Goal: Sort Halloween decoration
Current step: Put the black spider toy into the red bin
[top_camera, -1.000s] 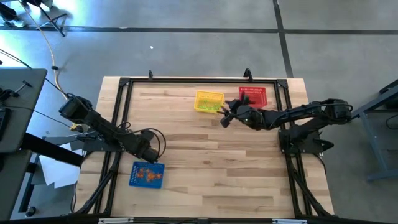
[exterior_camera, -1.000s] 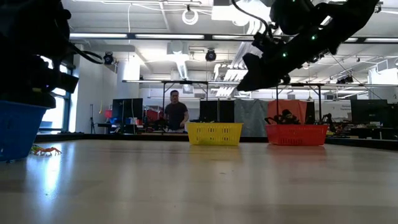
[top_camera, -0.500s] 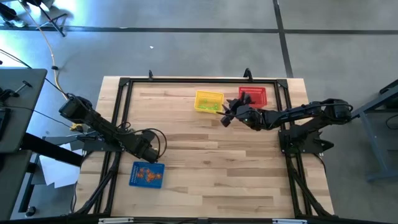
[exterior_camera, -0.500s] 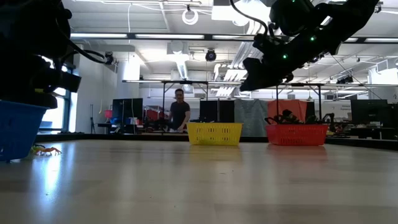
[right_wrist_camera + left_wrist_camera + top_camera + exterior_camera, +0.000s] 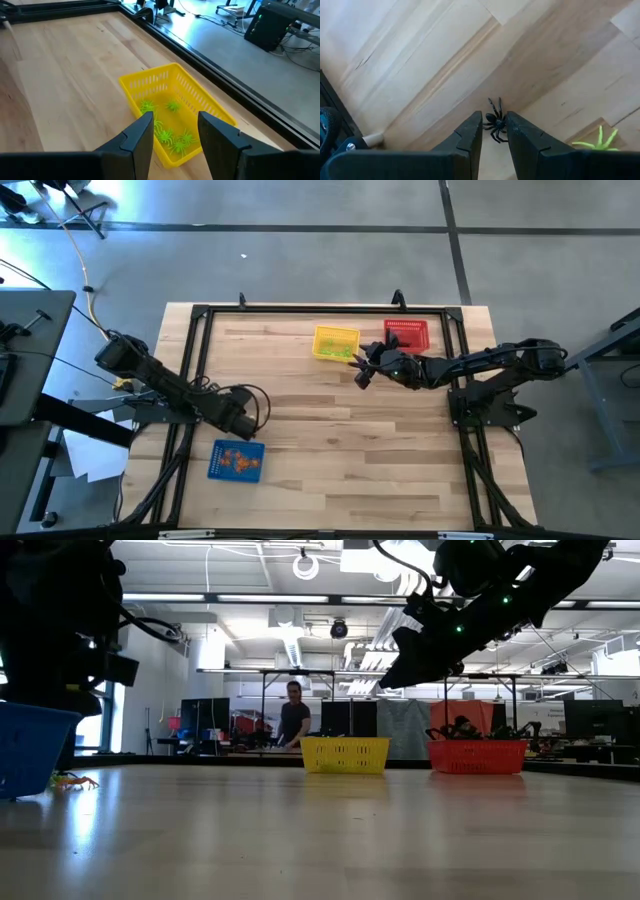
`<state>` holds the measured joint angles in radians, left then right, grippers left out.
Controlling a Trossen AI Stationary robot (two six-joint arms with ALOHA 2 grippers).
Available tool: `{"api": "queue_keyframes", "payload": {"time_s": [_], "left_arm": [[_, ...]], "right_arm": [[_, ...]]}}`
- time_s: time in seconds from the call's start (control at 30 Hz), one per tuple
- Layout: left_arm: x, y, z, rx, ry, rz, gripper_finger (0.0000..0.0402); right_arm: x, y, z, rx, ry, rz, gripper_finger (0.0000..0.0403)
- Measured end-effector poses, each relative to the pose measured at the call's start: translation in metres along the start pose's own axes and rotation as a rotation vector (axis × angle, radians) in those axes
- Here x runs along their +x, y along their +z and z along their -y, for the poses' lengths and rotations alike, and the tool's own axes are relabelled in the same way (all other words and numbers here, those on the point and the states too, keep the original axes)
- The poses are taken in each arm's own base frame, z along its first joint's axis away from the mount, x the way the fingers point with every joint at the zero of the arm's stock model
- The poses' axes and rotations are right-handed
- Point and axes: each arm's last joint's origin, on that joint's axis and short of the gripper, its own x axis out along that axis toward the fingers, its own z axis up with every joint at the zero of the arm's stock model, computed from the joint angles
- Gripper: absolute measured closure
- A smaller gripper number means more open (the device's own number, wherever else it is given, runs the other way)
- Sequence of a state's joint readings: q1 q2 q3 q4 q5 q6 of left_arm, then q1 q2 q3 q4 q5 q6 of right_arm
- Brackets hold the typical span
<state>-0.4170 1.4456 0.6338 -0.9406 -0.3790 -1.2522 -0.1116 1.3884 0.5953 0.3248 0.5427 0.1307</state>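
— Black spider [image 5: 496,121], where?
— On the table below the left gripper [image 5: 494,131], near the blue basket [image 5: 236,460].
— The right gripper [image 5: 174,126]?
— Fingers apart, empty, over the yellow basket [image 5: 150,84] of green spiders [image 5: 172,135].

The left arm reaches across the table's 8 o'clock part, and its left gripper [image 5: 494,125] hovers part open over a black spider [image 5: 495,121] on the table. The right arm stretches toward 12 o'clock; the right gripper [image 5: 175,122] hangs above the table, fingers apart.
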Motion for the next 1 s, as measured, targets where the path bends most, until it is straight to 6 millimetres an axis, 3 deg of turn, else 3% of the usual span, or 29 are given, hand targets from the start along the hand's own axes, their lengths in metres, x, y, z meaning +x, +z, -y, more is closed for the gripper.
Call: {"api": "queue_keyframes", "payload": {"time_s": [0.4, 0.73, 1.0], "left_arm": [[0.001, 0.002, 0.0, -0.129, -0.007, -0.004, 0.0326], [0.002, 0.002, 0.0, -0.144, 0.005, -0.007, 0.0279], [0.019, -0.008, -0.003, -0.243, 0.019, -0.041, 0.0271]], "right_arm": [[0.0, 0.0, 0.0, 0.0, 0.001, 0.0, 0.0254], [0.0, 0.0, 0.0, 0.0, 0.001, 0.0, 0.0254], [0.0, 0.0, 0.0, 0.0, 0.001, 0.0, 0.0254]]}}
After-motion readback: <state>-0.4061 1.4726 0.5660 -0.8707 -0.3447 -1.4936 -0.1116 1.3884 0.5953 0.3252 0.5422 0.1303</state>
